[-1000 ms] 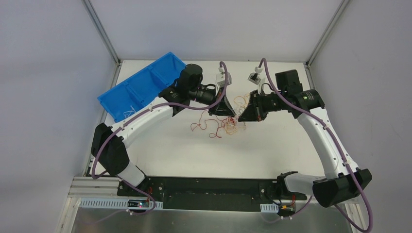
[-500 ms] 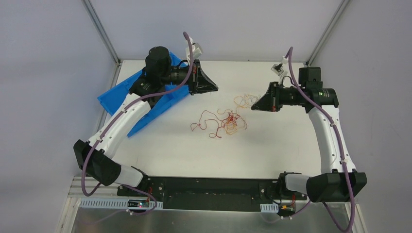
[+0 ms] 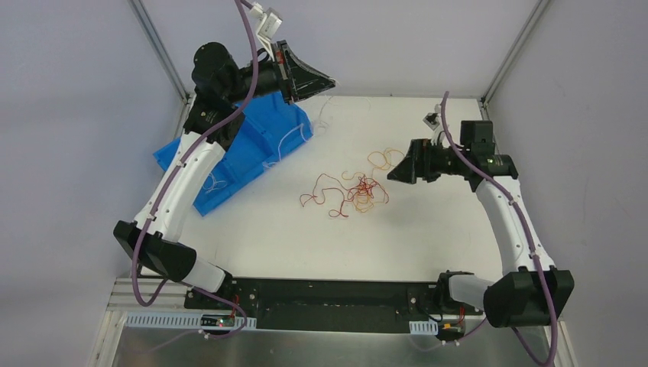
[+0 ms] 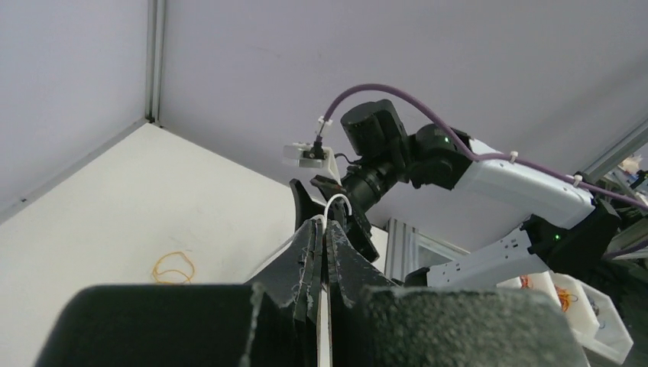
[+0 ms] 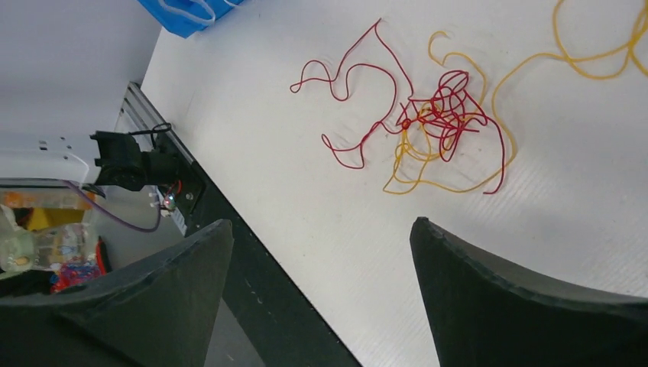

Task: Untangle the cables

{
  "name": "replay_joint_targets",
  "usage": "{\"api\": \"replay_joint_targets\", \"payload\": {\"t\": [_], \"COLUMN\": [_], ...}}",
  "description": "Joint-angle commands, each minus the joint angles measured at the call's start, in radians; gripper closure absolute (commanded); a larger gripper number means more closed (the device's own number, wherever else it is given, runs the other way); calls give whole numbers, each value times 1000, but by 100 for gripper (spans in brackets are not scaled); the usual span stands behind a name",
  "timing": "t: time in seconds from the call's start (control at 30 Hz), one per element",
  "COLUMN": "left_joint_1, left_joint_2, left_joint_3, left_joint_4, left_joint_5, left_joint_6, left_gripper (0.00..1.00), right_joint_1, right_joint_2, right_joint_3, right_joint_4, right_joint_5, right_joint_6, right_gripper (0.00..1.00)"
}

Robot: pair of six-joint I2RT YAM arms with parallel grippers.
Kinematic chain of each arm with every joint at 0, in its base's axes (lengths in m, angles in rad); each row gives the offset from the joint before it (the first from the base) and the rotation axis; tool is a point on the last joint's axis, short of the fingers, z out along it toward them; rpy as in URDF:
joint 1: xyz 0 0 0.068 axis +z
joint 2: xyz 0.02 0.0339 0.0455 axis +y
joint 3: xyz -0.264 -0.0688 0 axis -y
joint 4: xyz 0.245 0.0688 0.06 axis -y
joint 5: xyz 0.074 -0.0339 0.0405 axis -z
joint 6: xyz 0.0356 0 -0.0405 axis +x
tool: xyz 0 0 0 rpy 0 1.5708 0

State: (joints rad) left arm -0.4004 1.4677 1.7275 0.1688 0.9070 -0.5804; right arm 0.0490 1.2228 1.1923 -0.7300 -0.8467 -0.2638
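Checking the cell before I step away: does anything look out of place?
The blue bin sits skewed on the table, its left corner seemingly past the edge. The left gripper, raised high, pinches a white cable that trails down toward the bin. Nothing looks damaged.

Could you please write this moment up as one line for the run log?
left gripper: shut on white wire, high by blue bin | right gripper: open, beside red-orange tangle

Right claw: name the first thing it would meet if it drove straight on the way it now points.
Probably the tangled cables, red and orange, lying on the table ahead of the open right claw; depth is unclear.
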Motion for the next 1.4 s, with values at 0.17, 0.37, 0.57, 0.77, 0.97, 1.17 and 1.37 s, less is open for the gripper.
{"api": "replay_joint_targets", "payload": {"t": [0.17,0.37,0.57,0.77,0.97,1.17,1.37], "left_joint_1": [-9,-70,-108,-104,-53,24,286], "left_joint_2": [37,89,153,171,157,91,96], "left_joint_3": [93,179,284,341,403,434,492], "left_joint_4": [46,58,61,72,53,-108,-163], "left_joint_5": [-31,-13,-27,-54,-127,-440,-734], "left_joint_6": [-110,-117,-123,-115,-81,192,272], "left_gripper": [100,100,100,100,100,100,100], "right_joint_1": [229,358,405,386,275,101,-128], "right_joint_2": [-128,24,174,143,49,-19,-47], "right_joint_3": [-300,-325,-208,-268,-359,-409,-441], "right_joint_4": [901,1257,1418,1378,1169,909,723], "right_joint_5": [133,295,325,452,440,430,338], "right_joint_6": [202,231,262,147,91,-9,-108], "right_gripper": [1,1,8,100,100,100,100]}}
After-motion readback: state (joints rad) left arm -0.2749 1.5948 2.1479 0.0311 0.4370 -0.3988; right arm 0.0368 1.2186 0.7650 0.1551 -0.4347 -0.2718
